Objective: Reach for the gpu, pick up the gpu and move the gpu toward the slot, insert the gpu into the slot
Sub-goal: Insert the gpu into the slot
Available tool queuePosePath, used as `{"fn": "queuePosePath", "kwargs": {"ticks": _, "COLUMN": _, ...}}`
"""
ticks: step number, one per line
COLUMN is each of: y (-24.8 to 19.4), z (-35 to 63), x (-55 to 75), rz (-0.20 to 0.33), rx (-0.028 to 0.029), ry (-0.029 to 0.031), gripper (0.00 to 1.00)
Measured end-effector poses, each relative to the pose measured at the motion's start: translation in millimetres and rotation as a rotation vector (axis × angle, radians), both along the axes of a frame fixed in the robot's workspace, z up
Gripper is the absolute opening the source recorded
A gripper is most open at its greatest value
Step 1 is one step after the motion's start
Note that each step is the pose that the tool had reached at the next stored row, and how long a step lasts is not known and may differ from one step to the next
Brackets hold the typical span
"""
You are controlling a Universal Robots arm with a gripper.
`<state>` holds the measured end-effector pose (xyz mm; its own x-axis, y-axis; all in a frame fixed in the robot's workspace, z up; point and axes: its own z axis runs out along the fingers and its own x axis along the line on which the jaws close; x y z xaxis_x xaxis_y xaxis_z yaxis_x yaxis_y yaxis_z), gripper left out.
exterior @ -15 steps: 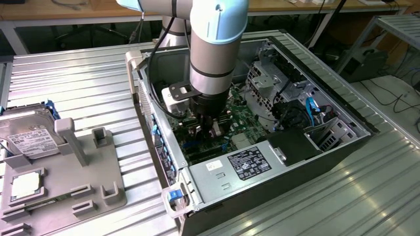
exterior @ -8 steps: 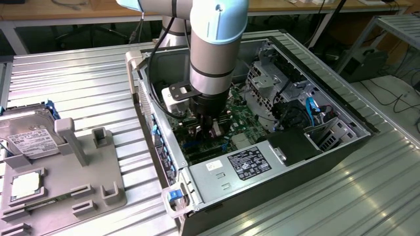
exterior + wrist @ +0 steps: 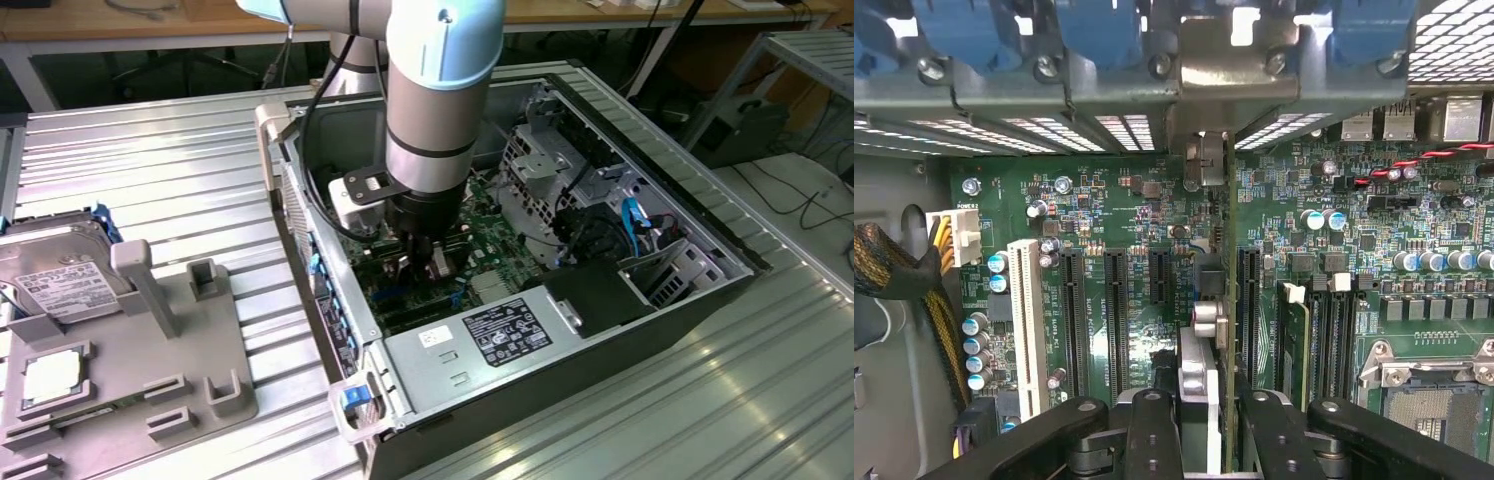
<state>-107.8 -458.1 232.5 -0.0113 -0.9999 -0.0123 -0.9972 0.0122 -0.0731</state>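
The gpu (image 3: 1225,300) shows edge-on in the wrist view as a thin greenish board standing upright over the motherboard (image 3: 1144,210), among the long black slots (image 3: 1116,320). Its silver bracket (image 3: 1239,60) lies against the case's rear wall. My gripper (image 3: 1209,405) is shut on the card's near edge, with a black finger (image 3: 1154,430) on either side. The slot beneath the card is hidden by the card itself, so I cannot tell whether the card is seated. In the exterior view the gripper (image 3: 424,262) reaches straight down inside the open computer case (image 3: 534,335).
On the exterior view's left a grey fixture (image 3: 174,340) carries a silver hard drive (image 3: 60,270) and a square CPU chip (image 3: 54,375). Around the card are a white slot (image 3: 1026,320), memory slots (image 3: 1314,330), the CPU socket (image 3: 1429,400) and a cable bundle (image 3: 914,290).
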Motion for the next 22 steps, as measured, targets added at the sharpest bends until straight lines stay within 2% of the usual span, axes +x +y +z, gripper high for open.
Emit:
{"fn": "queuePosePath", "kwargs": {"ticks": 12, "y": 0.0, "z": -0.4, "x": -1.6, "rz": 0.0, "rx": 0.0, "ry": 0.0003, "gripper": 0.29}}
{"fn": "queuePosePath", "kwargs": {"ticks": 15, "y": 0.0, "z": -0.5, "x": -1.7, "rz": 0.0, "rx": -0.0001, "ry": 0.0045, "gripper": 0.29}}
{"fn": "queuePosePath", "kwargs": {"ticks": 18, "y": 0.0, "z": -0.6, "x": -1.5, "rz": 0.0, "rx": 0.0001, "ry": 0.0122, "gripper": 0.29}}
{"fn": "queuePosePath", "kwargs": {"ticks": 22, "y": 0.0, "z": -0.7, "x": -0.3, "rz": 0.0, "rx": 0.0003, "ry": 0.0312, "gripper": 0.29}}
